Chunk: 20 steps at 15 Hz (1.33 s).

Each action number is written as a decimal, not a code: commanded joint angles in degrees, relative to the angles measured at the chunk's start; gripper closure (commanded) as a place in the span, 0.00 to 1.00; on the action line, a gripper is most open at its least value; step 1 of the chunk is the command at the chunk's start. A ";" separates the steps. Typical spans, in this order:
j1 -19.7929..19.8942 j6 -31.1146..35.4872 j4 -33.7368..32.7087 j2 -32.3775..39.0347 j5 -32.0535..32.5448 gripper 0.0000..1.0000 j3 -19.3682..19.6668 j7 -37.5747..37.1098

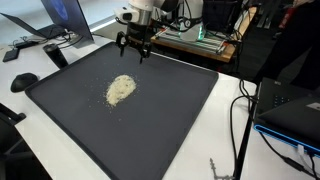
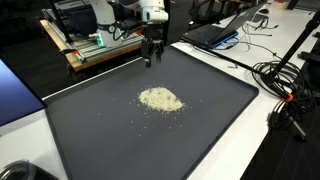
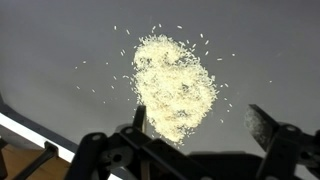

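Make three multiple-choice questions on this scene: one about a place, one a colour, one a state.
1. Where does the grain pile lie? A. on the dark mat B. on a laptop C. in a bowl
2. What colour is the grain pile? A. red B. pale cream C. green
3. How do the fingers stand? A. shut on grains B. open and empty C. shut, empty
Answers: 1 A, the mat surrounds it; 2 B, pale in the wrist view; 3 B, the wrist view shows them apart, nothing between.
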<state>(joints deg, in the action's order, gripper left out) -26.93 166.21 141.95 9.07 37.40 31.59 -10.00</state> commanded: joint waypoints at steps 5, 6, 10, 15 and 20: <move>-8.58 -13.30 -4.29 0.65 13.94 0.00 0.17 -9.82; -9.35 -15.16 -4.82 0.90 14.68 0.00 -0.11 -9.93; 2.44 -24.78 -7.98 1.79 18.57 0.00 -17.04 -10.61; 9.16 -32.52 -13.86 5.59 17.89 0.00 -28.82 -8.04; 11.81 -37.80 -22.27 11.18 16.04 0.00 -33.49 -4.39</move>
<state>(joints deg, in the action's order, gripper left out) -17.35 131.63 125.67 16.03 54.15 0.78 -17.22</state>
